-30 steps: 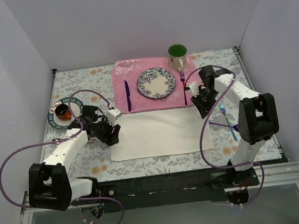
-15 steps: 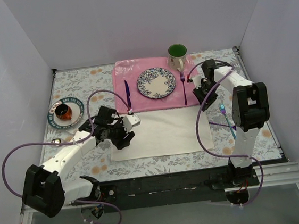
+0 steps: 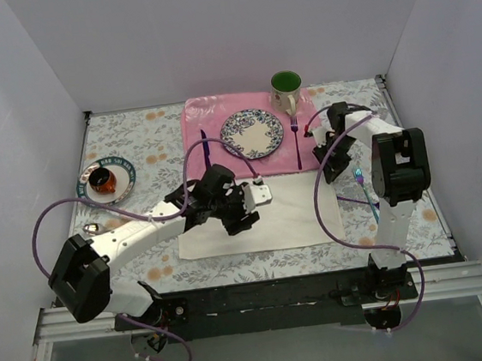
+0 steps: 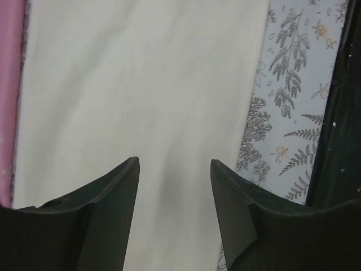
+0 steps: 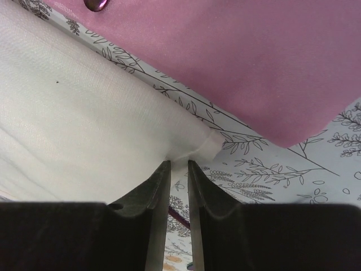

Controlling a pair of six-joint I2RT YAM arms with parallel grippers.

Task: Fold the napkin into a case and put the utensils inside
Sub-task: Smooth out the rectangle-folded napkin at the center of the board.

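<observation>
where white walls (image 3: 226, 35) box the floral table (image 3: 134, 144), left pincer (image 4: 172, 164) stands wide, right pincer (image 5: 175, 164) narrow.

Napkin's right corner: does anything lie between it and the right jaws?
Nothing visible does. The corner of the napkin lies just ahead of the slightly parted right jaws, on bare flowered tablecloth; the pink placemat lies farther off.

Top view: my left arm (image 3: 135, 235) is covering the left part of the napkin (image 3: 296, 213); my right arm (image 3: 393, 173) is hiding part of the utensils (image 3: 369, 201), which are showing too small to tell apart.
</observation>
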